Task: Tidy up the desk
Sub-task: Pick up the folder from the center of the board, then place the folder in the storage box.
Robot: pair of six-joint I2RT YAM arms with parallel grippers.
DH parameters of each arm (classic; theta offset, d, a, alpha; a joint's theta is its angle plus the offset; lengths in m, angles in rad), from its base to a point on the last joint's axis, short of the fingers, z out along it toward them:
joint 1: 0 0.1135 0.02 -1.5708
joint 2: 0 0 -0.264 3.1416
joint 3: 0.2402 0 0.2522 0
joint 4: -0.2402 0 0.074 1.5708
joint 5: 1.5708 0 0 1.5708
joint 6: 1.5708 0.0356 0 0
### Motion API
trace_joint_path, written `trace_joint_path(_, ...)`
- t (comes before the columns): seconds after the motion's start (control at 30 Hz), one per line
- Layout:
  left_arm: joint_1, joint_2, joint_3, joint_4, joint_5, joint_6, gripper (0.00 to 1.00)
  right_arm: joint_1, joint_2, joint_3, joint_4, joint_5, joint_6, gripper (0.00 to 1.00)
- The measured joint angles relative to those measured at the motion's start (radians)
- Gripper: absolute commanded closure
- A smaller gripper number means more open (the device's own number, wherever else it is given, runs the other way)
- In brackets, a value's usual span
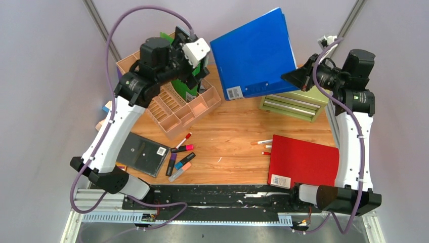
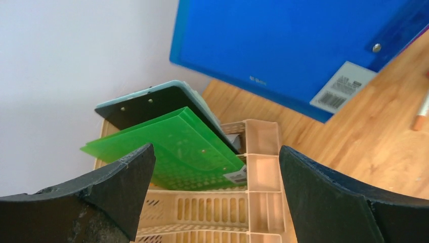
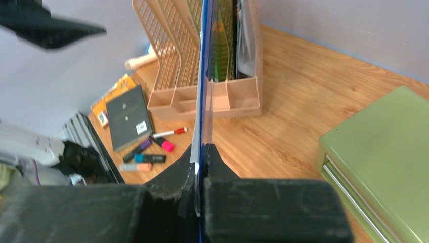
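My left claw (image 2: 216,162) spread wide above the beige file rack (image 2: 263,169) | my right claw (image 3: 202,154) pinching the blue folder (image 1: 253,50), aloft | desk (image 1: 232,134) beneath both, markers (image 1: 179,159) and red notebook (image 1: 303,161) lying on it

Barcode sticker (image 2: 343,87) on blue binder (image 2: 283,40), print too small to read

The desk's (image 1: 232,132) middle is bare between markers (image 1: 180,158) and red folder (image 1: 303,161); beige rack (image 1: 202,104) blocks the far left corner, green cabinet (image 1: 293,105) and the blue folder (image 1: 253,55) above it the far right
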Motion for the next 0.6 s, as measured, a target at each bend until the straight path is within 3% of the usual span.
trace_joint_path(0.3, 0.141, 0.068, 0.128, -0.131, 0.429, -0.017, 0.0, 0.079, -0.041, -0.002, -0.298, -0.037, -0.358, 1.0)
trace_joint_path(0.6, 0.147, 0.108, 0.122, -0.216, 0.622, 0.056, 0.0, 0.237, -0.083, -0.061, -0.425, -0.04, -0.56, 1.0)
